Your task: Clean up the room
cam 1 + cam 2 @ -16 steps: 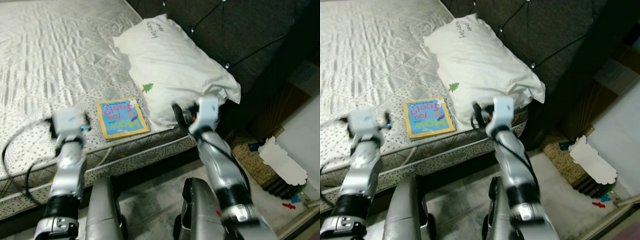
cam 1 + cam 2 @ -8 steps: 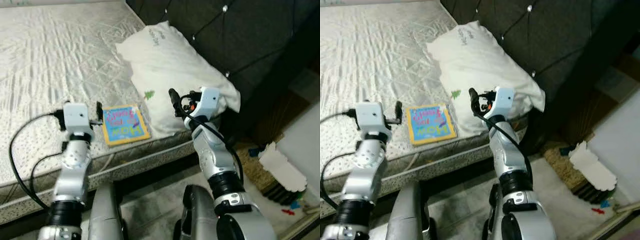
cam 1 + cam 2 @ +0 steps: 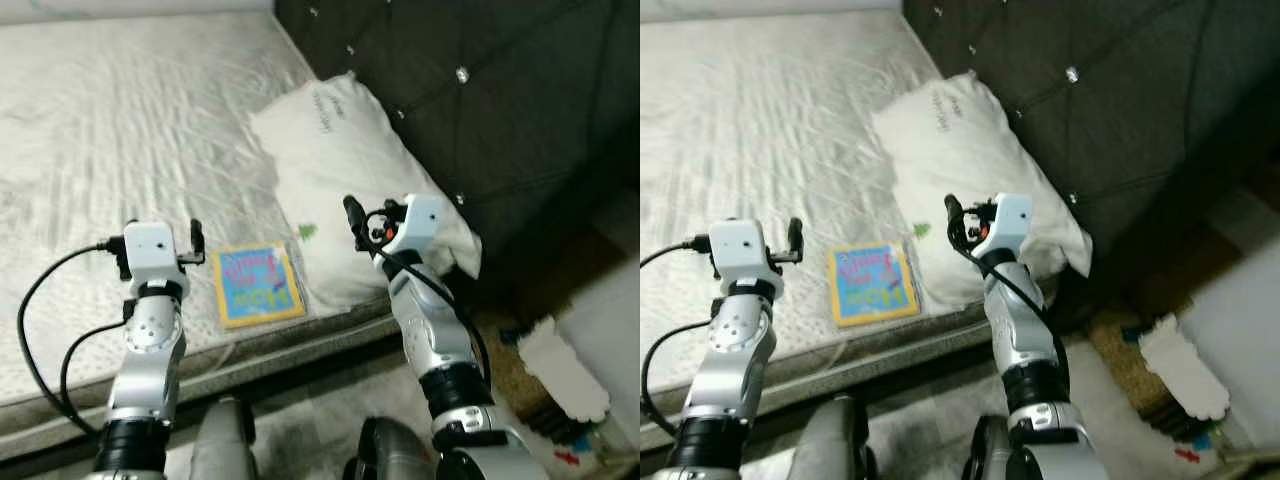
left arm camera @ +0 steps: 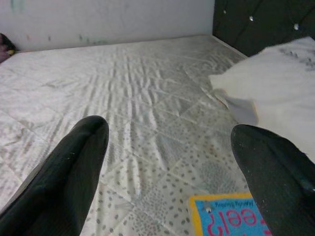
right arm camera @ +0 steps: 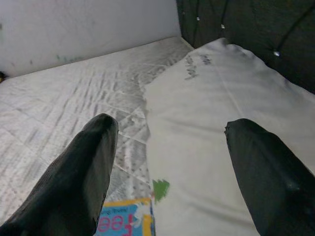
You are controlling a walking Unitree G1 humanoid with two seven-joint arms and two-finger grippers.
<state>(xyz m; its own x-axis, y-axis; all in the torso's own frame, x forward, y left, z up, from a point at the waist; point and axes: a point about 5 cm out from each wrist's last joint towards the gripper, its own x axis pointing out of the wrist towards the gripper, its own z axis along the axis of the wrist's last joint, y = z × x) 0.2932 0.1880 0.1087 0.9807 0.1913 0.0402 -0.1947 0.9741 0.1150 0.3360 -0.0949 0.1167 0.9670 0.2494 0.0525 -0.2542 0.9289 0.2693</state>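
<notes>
The picture book (image 3: 258,285) lies flat at the mattress (image 3: 110,150) edge, just beside the pillow (image 3: 350,190), between my spread-open, empty left gripper (image 4: 167,167) and right gripper (image 5: 167,167); the left looks nearer.

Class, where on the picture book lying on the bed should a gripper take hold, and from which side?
Grip the book by its edge nearest the mattress rim, coming from the robot's side. It lies flat, with the pillow beside its right edge, so that near edge looks freest.
</notes>
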